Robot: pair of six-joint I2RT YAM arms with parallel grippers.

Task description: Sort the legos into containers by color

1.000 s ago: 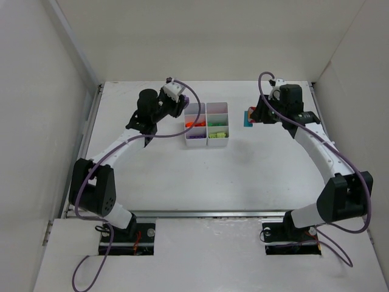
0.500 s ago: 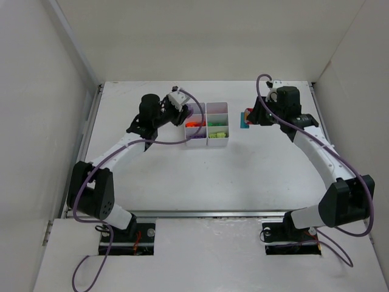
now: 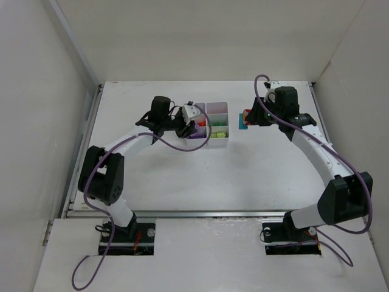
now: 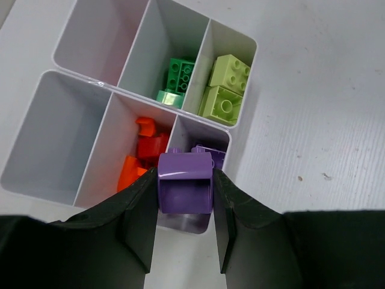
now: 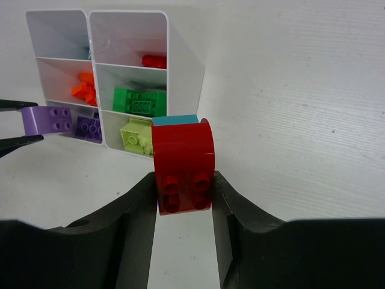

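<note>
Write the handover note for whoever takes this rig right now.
Left end effector: shut on a purple brick, above the tray's purple compartment.
Right end effector: shut on a red brick, teal piece behind it, right of the tray, apart from it.
Done: orange bricks, dark green brick, lime green bricks and another purple one sit in separate compartments.
Left: release the purple brick, then bring over the red and teal.

Tray [image 3: 217, 143] sits on the table [image 3: 243, 176], a bit back of centre. Left fingers [image 4: 139, 223] hold a brick [image 4: 184, 183] over its near-left corner; right fingers [image 5: 138, 232] hold a second brick [image 5: 183, 159] off to its right.
</note>
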